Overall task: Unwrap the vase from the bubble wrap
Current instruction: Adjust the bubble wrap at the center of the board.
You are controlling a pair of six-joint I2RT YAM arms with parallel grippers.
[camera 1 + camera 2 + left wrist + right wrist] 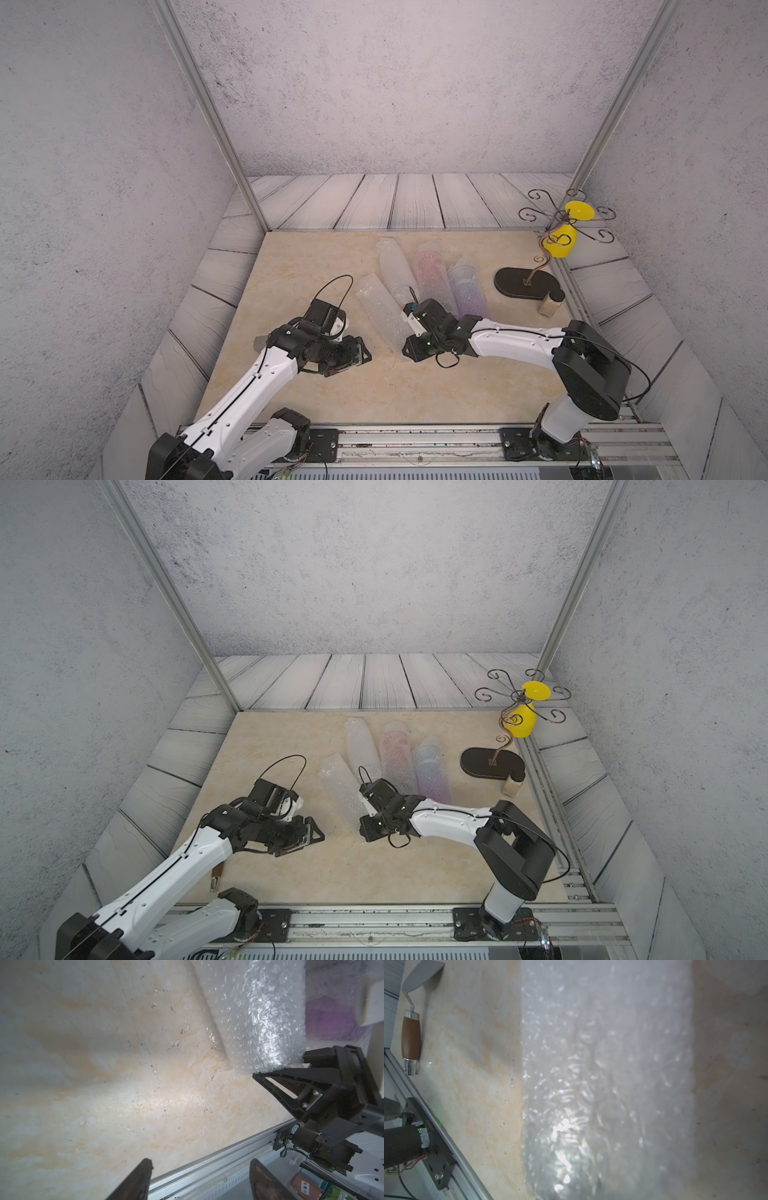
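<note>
Clear bubble wrap rolls [378,311] [397,270], two; pink roll [434,276], one; purple roll [469,291], one.

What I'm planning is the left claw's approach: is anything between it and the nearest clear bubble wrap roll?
Nothing visible does. Only bare table lies between the left claw and the bubble wrap roll. The right claw is at the roll's near end, outside that gap.

A beige marble-look tabletop [332,386] is carrying four bubble wrap rolls [380,311] side by side, one showing pink, one purple. A black oval stand base [523,284] and small bottle [550,305] are sitting to their right, a brown-handled trowel [411,1036] lying near the left edge.
</note>
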